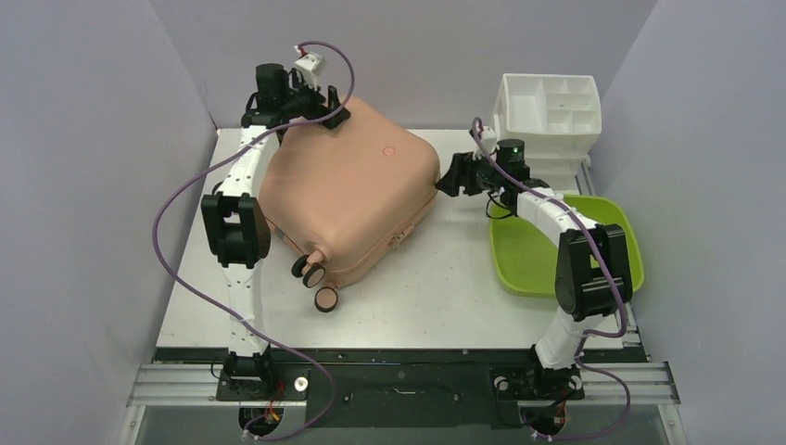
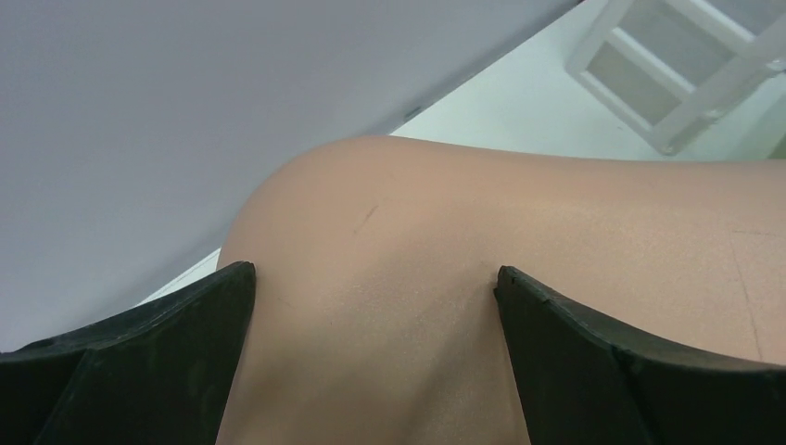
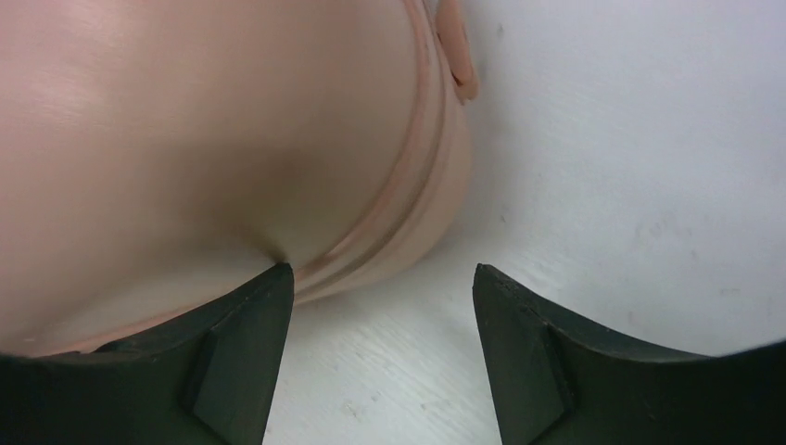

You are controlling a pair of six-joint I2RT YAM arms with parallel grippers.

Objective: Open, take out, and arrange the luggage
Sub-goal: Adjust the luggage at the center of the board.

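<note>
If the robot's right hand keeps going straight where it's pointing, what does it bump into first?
Probably the pink luggage: the open right hand points at its side seam, very close by.

1. A white table fills the middle of the view. Its top is matt and lightly scuffed.
2. Plain pale grey-lilac walls close it in on three sides: the back wall at 12 o'clock, the left wall at 9 o'clock and the right wall at 3 o'clock.
3. At 6 o'clock a black strip runs along the table's edge, with a silver slotted rail just beside it.
4. The light is soft and even, and the shadows on the table are faint.
</note>
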